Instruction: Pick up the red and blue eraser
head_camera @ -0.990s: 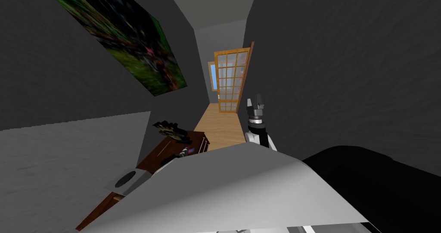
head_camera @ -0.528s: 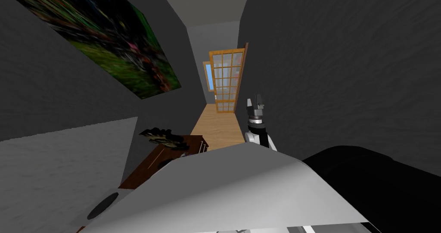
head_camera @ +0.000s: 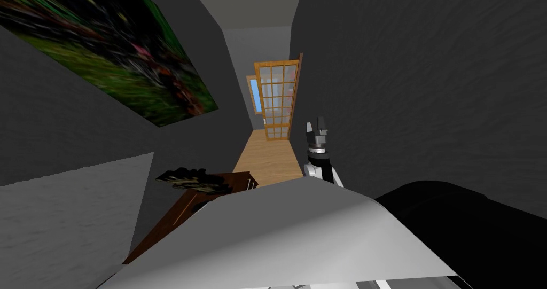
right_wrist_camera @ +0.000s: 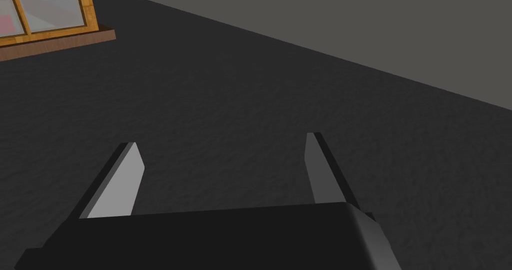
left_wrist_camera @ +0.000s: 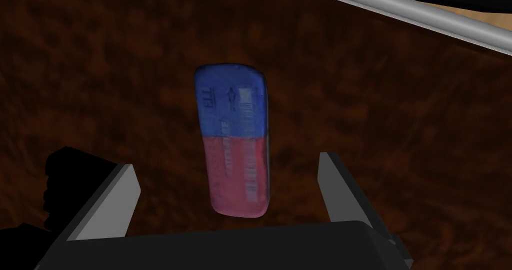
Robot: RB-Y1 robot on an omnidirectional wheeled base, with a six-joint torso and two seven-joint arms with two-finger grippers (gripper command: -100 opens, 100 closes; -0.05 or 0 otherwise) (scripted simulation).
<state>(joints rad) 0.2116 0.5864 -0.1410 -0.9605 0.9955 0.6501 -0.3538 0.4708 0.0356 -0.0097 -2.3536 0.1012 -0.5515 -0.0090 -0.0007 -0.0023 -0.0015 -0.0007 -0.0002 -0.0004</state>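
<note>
Left gripper (left_wrist_camera: pixel 226 161) spread; the eraser (left_wrist_camera: pixel 234 137) lies between its fingers, clear of both, on a dark brown top (left_wrist_camera: pixel 375 107). Right gripper (right_wrist_camera: pixel 220 144) spread, empty.

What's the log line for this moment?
stage: pre-grasp | left tool: open over eraser, no contact | eraser: flat on dark wood surface | right tool: open, idle

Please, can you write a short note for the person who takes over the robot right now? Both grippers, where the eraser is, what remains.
Left gripper: open, aimed at the eraser, one finger on each long side, not touching it.
Right gripper: open, empty, raised out in front.
Eraser: lies flat on the dark brown wooden top, red end nearest the left gripper.
Done: approach and lining up. Left: probably move in, close, lift.
</note>
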